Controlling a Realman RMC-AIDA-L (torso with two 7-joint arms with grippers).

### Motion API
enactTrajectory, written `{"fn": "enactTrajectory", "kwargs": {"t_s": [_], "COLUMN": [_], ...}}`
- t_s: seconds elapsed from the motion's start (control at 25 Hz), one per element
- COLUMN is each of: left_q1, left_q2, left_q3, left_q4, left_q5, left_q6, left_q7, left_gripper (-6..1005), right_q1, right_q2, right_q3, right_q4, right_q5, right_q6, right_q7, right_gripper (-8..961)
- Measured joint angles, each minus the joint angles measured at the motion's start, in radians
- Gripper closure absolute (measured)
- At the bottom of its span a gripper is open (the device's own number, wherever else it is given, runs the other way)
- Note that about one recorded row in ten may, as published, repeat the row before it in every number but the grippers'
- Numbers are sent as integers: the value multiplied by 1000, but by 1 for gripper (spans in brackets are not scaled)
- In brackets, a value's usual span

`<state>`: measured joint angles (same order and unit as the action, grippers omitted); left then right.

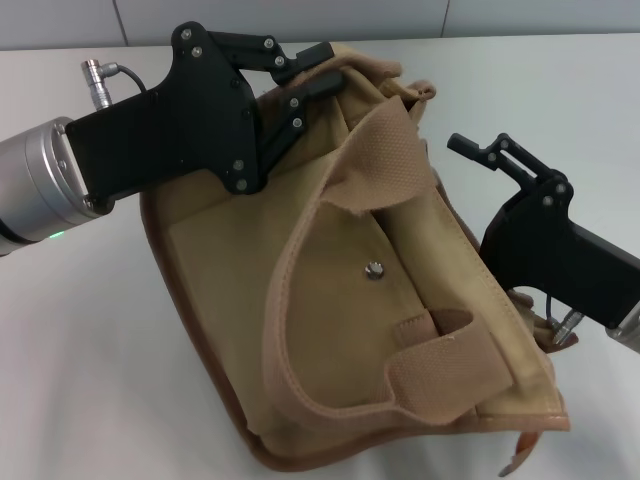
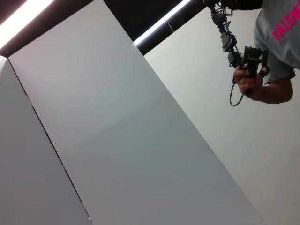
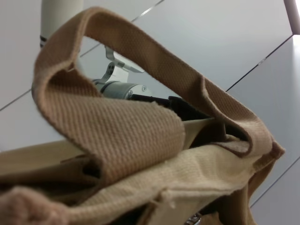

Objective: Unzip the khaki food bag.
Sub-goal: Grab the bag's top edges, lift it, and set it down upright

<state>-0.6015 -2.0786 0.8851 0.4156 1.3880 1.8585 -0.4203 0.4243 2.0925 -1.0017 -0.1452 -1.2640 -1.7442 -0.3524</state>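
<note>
The khaki food bag point(image 1: 330, 300) lies tilted on the white table point(image 1: 80, 380), its front pocket and metal snap point(image 1: 373, 269) facing up and its webbing handles point(image 1: 385, 150) flopped over. My left gripper point(image 1: 322, 68) is at the bag's far top corner, shut on the top edge. My right gripper point(image 1: 482, 145) is open and empty at the bag's right side, one finger hidden behind it. The right wrist view shows a handle point(image 3: 140, 126) close up, with the left arm point(image 3: 117, 89) behind it. The zipper and its pull are hidden.
Bare white table surrounds the bag on the left and far side. The left wrist view shows only wall panels point(image 2: 140, 140) and a person's hand point(image 2: 251, 82) holding a control device, far off.
</note>
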Motion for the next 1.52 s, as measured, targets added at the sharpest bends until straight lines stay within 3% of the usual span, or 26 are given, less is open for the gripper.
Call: {"fn": "enactTrajectory", "kwargs": {"t_s": [0.16, 0.36, 0.4, 0.44, 0.68, 1.0, 1.24, 1.52], "left_q1": [0, -1, -1, -1, 2, 0, -1, -1], "left_q2": [0, 0, 1, 1, 2, 2, 3, 1], "left_q3": [0, 0, 0, 0, 0, 0, 0, 1], "left_q4": [0, 0, 0, 0, -4, -10, -11, -11], "left_q5": [-3, -8, -8, -8, -9, -10, -10, -10], "left_q6": [-1, 0, 0, 0, -2, -2, -1, -1], "left_q7": [0, 0, -2, -2, -3, -3, -3, -3], "left_gripper": [841, 839, 839, 839, 838, 836, 834, 833], "right_q1": [-1, -7, -26, -26, -92, -80, -61, -35], "right_q2": [0, -10, -12, -12, -25, -55, -58, -64], "right_q3": [7, 19, 29, 29, 51, 62, 84, 91], "right_q4": [7, -51, -120, -120, -414, -712, -798, -807], "right_q5": [7, 24, 25, 25, -20, -212, -345, -358], "right_q6": [-1, -2, 5, 5, 19, 9, 17, -9], "right_q7": [38, 317, 474, 474, 1015, 1797, 2023, 2200], "right_gripper": [189, 192, 193, 193, 197, 202, 206, 210]}}
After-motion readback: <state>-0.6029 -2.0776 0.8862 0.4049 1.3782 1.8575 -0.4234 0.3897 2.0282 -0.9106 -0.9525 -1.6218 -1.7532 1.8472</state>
